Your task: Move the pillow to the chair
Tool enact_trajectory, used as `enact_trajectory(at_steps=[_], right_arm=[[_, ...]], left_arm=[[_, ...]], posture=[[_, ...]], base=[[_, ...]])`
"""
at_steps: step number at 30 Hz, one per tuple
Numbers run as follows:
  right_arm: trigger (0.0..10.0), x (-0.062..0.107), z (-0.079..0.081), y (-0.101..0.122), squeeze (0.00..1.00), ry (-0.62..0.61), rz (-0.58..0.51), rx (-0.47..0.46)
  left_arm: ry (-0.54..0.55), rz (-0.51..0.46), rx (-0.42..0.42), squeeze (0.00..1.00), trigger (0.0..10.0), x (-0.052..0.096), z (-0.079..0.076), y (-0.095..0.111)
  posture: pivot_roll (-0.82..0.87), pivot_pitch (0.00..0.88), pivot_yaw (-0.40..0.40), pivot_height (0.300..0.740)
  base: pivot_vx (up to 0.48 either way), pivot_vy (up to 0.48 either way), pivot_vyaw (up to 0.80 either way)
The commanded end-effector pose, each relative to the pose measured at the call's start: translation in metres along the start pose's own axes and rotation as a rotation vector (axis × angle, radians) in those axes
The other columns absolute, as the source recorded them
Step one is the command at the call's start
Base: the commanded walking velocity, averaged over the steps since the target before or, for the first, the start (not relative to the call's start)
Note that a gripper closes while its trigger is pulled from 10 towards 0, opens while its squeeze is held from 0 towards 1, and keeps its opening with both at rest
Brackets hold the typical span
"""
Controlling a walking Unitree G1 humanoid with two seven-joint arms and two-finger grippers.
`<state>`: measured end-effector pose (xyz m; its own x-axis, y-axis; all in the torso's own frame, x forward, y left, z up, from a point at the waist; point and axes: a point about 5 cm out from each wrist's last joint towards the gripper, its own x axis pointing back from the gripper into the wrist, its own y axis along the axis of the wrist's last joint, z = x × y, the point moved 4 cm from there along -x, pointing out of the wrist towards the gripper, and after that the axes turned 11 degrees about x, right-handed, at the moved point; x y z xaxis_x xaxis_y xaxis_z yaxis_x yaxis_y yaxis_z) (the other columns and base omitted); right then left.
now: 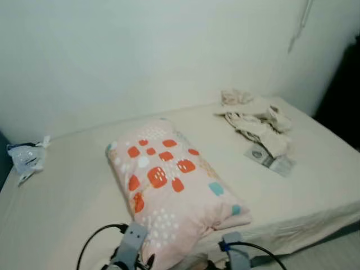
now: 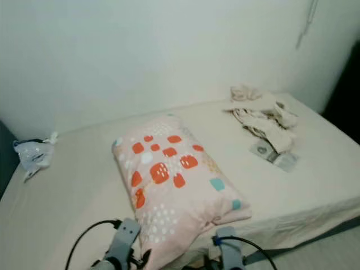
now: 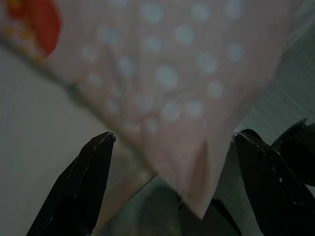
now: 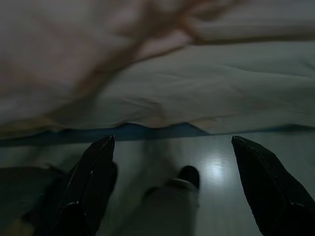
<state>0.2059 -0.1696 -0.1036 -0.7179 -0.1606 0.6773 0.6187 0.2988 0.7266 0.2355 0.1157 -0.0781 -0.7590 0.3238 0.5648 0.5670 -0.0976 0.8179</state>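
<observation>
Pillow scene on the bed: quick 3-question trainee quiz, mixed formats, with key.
1. True or false: the pink pillow with orange patches and white dots lies on the cream bed sheet.
2. Beside the far wall on the robot's right lies: A) a stack of books, B) a crumpled pile of cream cloth, C) a lamp.
3. Fill in: in its wrist view, the left gripper has its fingers ____, with a corner of the pillow between them.

Key: 1 true; 2 B; 3 open. The right gripper is also open, pointing at the bed's edge and the floor.
</observation>
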Motion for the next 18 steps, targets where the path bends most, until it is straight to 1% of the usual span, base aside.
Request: enact_trajectory(at_steps=[1, 2, 3, 5, 9, 12, 13, 14, 15, 16, 18], right_arm=[[10.0, 0.004, -0.002, -0.004, 0.0, -0.012, -0.017, -0.013], [10.0, 0.008, -0.007, -0.007, 0.0, -0.026, -0.019, -0.017], [10.0, 0.008, -0.007, -0.007, 0.0, -0.026, -0.019, -0.017], [10.0, 0.012, -0.011, -0.012, 0.0, -0.046, -0.025, -0.033], [10.0, 0.017, -0.009, -0.017, 0.0, -0.047, -0.028, -0.037], [10.0, 0.016, -0.006, -0.017, 0.0, -0.031, -0.026, -0.032], [10.0, 0.013, 0.0, -0.013, 0.0, 0.011, -0.025, 0.017], [10.0, 0.013, 0.0, -0.013, 0.0, 0.011, -0.025, 0.017], [10.0, 0.01, 0.003, -0.007, 0.0, 0.037, -0.032, 0.036], [10.0, 0.009, 0.003, -0.005, 0.0, 0.043, -0.035, 0.038], [10.0, 0.006, 0.004, -0.001, 0.0, 0.056, -0.038, 0.048]], left_arm=[[-0.011, 0.012, -0.028, 0.0, 10.0, -0.002, -0.004, 0.0], [-0.016, 0.015, -0.038, 0.0, 10.0, -0.004, -0.007, 0.001], [-0.016, 0.015, -0.038, 0.0, 10.0, -0.004, -0.007, 0.001], [-0.019, 0.025, -0.048, 0.0, 10.0, -0.007, -0.012, 0.002], [-0.007, 0.038, -0.049, 0.0, 10.0, -0.008, -0.013, 0.001], [0.014, 0.057, -0.044, 0.0, 10.0, -0.007, -0.009, -0.002], [0.06, 0.073, -0.01, 0.0, 10.0, -0.003, -0.001, -0.009], [0.06, 0.073, -0.01, 0.0, 10.0, -0.003, -0.001, -0.009], [0.1, 0.079, 0.076, 0.0, 10.0, 0.0, 0.006, -0.013], [0.112, 0.078, 0.103, 0.0, 10.0, 0.001, 0.007, -0.014], [0.125, 0.077, 0.115, 0.0, 10.0, 0.002, 0.01, -0.015]], posture=[[-0.15, 0.076, 0.069, 0.74], [-0.15, 0.082, 0.072, 0.74], [-0.15, 0.082, 0.072, 0.74], [-0.16, 0.076, 0.085, 0.74], [-0.15, 0.069, 0.079, 0.74], [-0.13, 0.058, 0.062, 0.74], [-0.11, 0.05, 0.032, 0.74], [-0.11, 0.05, 0.032, 0.74], [-0.08, 0.04, 0.008, 0.74], [-0.08, 0.04, 0.008, 0.74], [-0.06, 0.032, -0.002, 0.74]], base=[[0.0, 0.0, 0.0], [0.0, 0.0, 0.0], [0.0, 0.0, 0.0], [0.0, 0.0, 0.0], [0.0, 0.0, 0.0], [0.0, 0.0, 0.0], [0.0, 0.0, 0.0], [0.0, 0.0, 0.0], [0.0, 0.0, 0.0], [0.0, 0.0, 0.0], [0.0, 0.0, 0.0]])
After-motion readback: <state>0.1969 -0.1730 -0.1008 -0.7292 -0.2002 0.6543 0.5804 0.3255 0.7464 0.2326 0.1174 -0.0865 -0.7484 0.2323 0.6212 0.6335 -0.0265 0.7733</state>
